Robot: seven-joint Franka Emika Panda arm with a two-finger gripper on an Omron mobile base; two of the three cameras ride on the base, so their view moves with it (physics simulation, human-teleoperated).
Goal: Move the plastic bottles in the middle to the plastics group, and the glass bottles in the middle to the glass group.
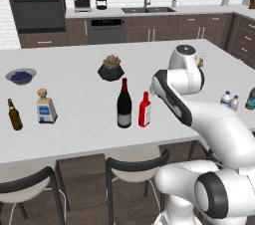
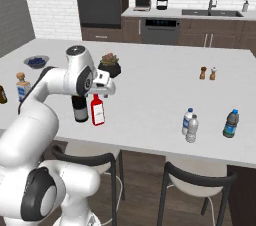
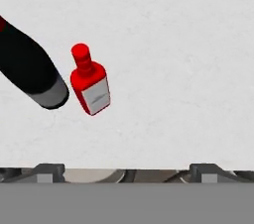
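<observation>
Hand [image 3: 124,171] hovers wide open and empty above the red bottle [image 3: 90,85], beside the wine bottle [image 3: 31,72].

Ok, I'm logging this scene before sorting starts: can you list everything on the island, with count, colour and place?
wine bottle: 1, dark, centre front
red bottle: 1, beside the wine bottle
water bottles: 2, clear, right side
dark bottle: 1, blue-capped, far right
beer bottle: 1, brown, left edge
square bottle: 1, clear, blue label, left
bowl: 1, blue contents, far left
plant pot: 1, black, centre back
shakers: 2, right back
fingers: 2, dark, spread wide above the counter
</observation>
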